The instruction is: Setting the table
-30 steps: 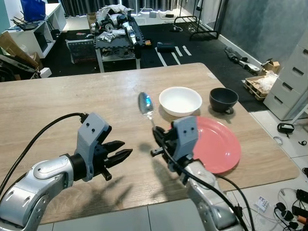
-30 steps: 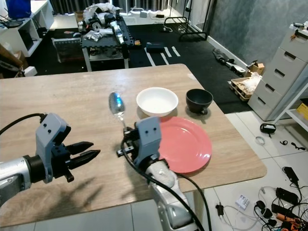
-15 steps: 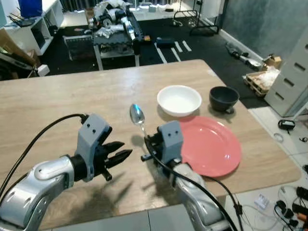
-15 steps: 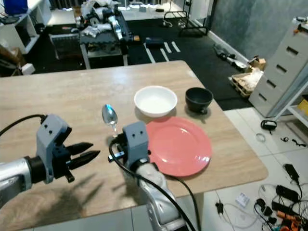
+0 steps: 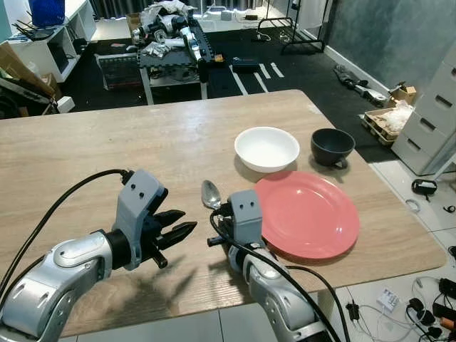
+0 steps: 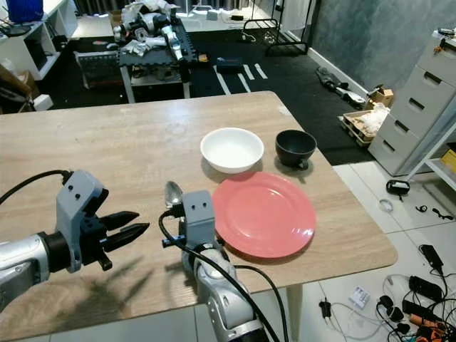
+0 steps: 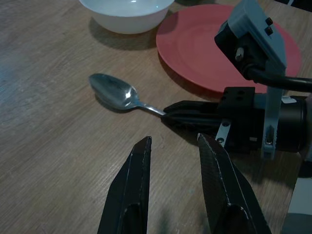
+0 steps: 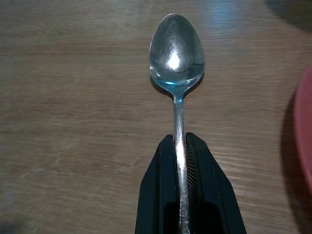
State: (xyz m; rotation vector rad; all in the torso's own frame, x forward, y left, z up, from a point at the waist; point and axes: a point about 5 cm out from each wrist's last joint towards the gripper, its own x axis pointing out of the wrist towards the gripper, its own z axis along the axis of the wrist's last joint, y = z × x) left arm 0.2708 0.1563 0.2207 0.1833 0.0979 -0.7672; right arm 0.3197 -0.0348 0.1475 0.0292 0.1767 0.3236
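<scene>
My right gripper (image 5: 222, 212) is shut on the handle of a metal spoon (image 5: 211, 194), low over the wooden table (image 5: 107, 149) just left of the red plate (image 5: 308, 214). The spoon's bowl (image 8: 176, 48) points away from me and lies close to the wood. A white bowl (image 5: 267, 148) and a dark cup (image 5: 332, 146) stand beyond the plate. My left gripper (image 5: 182, 229) hovers open to the left of the spoon, with nothing between its fingers (image 7: 139, 190).
The table's right edge and near edge are close to the plate. Beyond the table stands a cluttered cart (image 5: 171, 50) on dark floor. Grey drawers (image 5: 434, 121) stand at the right. Cables (image 5: 434, 306) lie on the floor.
My right gripper has carried the spoon down, from raised above the table to just over the wood beside the plate. The left gripper has stayed in place.
</scene>
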